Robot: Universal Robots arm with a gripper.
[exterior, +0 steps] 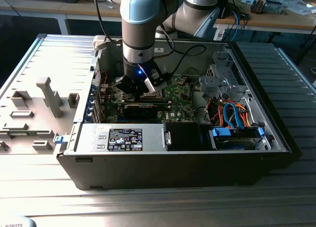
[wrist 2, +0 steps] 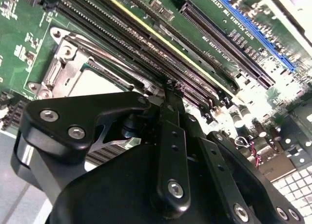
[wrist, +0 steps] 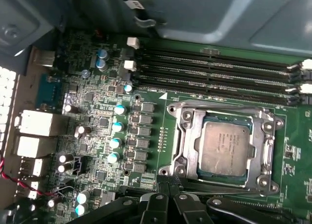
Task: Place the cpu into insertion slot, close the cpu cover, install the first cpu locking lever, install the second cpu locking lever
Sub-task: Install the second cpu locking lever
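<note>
Cpu (wrist: 227,147), silver-grey top up, lies flat in the slot (wrist: 201,141), and the cover (wrist: 187,136) lies down over it, its window framing the chip and its metal rim all round. That placing looks sound to me: the chip sits square, not tilted, so the frame can rest flush on it. Whether the two levers are latched I cannot tell; thin metal bars run along the socket's edges, but their hooks are not clear.

Beside the socket run the long black memory slots (wrist: 214,70), and around it spreads the green board (wrist: 97,112) with its small capacitors.

Claw (wrist 2: 168,95) hangs just beside the socket, at the edge nearest the wrist; in the first wrist view its dark linkage (wrist: 165,207) sits right at that edge. Its fingers seem drawn close together and hold nothing that I can see, though their very tips are hard to make out.

From the exterior view the arm (exterior: 140,34) reaches straight down into the open case (exterior: 276,118).
</note>
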